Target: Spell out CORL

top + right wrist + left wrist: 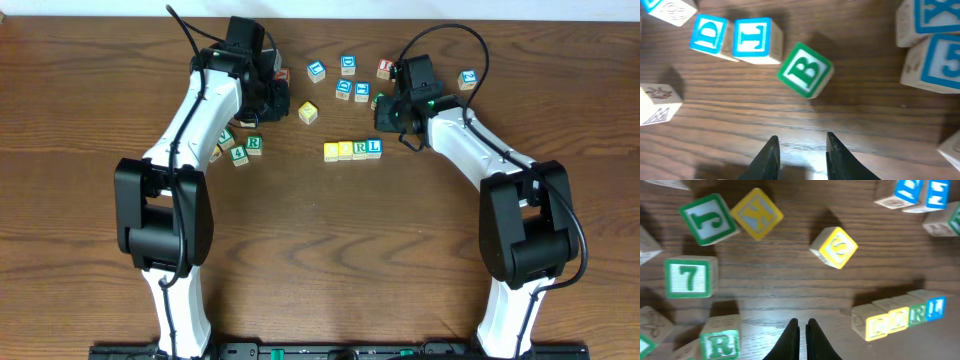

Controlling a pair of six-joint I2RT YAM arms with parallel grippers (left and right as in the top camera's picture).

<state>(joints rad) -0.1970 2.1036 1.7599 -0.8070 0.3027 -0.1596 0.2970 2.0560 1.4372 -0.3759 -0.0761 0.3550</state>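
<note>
The row of blocks (352, 150) ended in R and L. The left gripper (801, 340) was pressed together, the right gripper (801, 155) spread and empty.

You will find the row of four cubes (352, 150) running left to right at mid-bench (330, 250), sides touching. A single cube (308, 112) lies apart, behind and slightly left of it. A cluster (254, 144) lies left; loose cubes (347, 65) lie farther back.
</note>
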